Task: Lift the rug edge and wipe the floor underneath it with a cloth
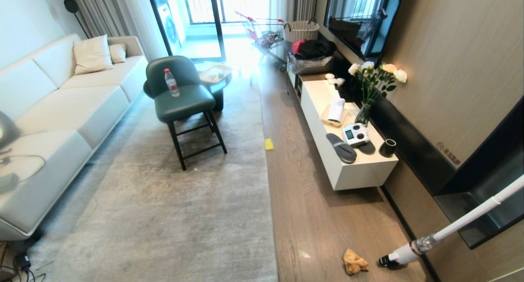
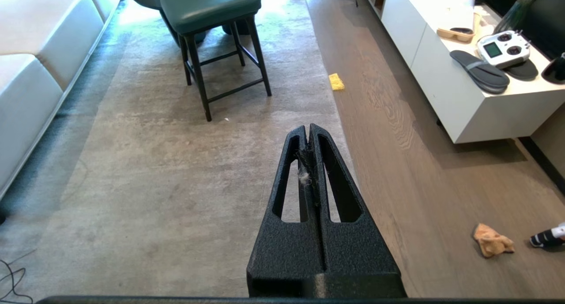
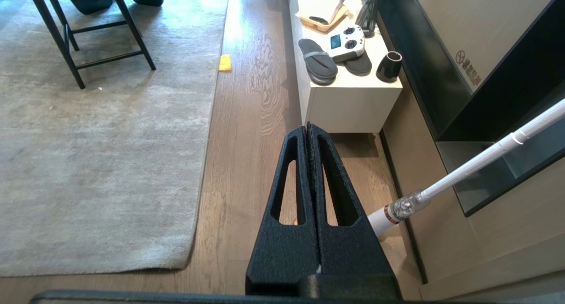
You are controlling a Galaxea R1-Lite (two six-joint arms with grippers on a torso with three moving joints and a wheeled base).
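Rug (image 1: 172, 200) flat on floor (image 1: 311, 216), rug edge (image 1: 268, 183) straight, unlifted. Cloth (image 1: 354, 262) crumpled on floor right of rug, well apart. Sponge (image 1: 269, 144) just beside rug edge. Left hand (image 2: 308, 129) closed, empty, above rug. Right hand (image 3: 306, 128) closed, empty.
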